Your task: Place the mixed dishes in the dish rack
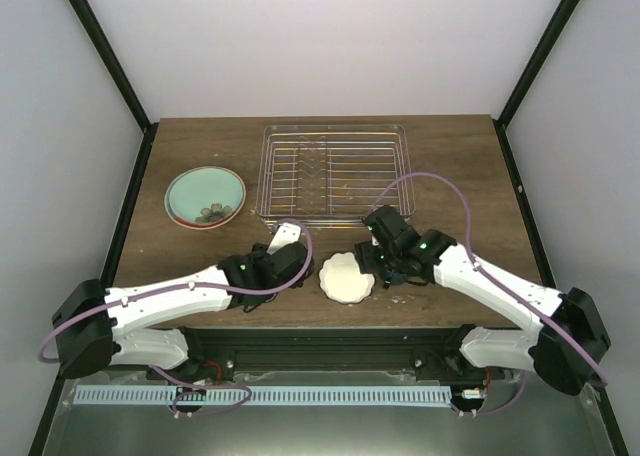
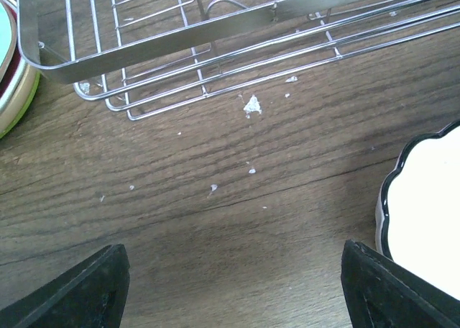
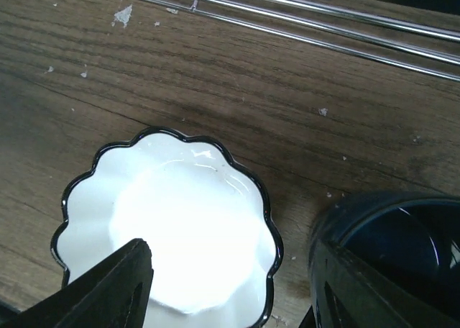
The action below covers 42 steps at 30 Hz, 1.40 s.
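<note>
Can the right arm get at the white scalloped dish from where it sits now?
Probably yes: the right claw hangs open over the white scalloped dish with nothing between. The dark blue mug sits close beside one finger and could get nudged.

Table (image 2: 215, 220): dark wood, visible grain, matt, flecked with pale chips.
Dish rack (image 2: 144, 51): bright silver metal wire, polished.
Scalloped dish (image 3: 180, 227): glossy white ceramic, black rim.
Mug (image 3: 388, 234): dark blue, glazed, shiny.
Plate (image 1: 200, 186): smooth teal glaze, red rim.
</note>
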Each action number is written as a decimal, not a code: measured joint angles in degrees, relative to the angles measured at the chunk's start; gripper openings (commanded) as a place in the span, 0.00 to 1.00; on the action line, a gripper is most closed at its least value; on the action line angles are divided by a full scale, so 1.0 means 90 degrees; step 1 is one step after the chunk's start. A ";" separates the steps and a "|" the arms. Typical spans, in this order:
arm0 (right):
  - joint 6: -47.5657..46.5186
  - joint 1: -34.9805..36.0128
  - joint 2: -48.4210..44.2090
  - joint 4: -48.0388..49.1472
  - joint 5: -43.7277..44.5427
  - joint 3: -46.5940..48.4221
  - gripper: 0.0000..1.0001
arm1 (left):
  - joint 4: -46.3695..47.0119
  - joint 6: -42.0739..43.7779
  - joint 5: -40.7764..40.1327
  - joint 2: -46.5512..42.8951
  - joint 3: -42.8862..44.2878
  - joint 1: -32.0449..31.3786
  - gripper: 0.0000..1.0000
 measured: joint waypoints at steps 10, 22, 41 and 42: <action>-0.0306 0.0083 0.0583 0.0775 0.0211 -0.0321 0.65 | -0.0044 -0.0083 -0.0049 -0.0185 -0.0153 0.0000 0.83; -0.0651 0.0112 0.1229 0.1581 0.0393 -0.0593 0.65 | -0.0151 -0.0163 -0.0112 -0.0187 -0.0214 0.0000 0.84; -0.0755 0.0119 0.1666 0.1821 0.0384 -0.0940 0.29 | -0.0294 -0.0182 -0.0112 -0.0175 -0.0214 0.0000 0.84; -0.0741 0.0119 0.1702 0.1817 0.0381 -0.0940 0.25 | -0.0299 -0.0187 -0.0109 -0.0170 -0.0214 0.0000 0.84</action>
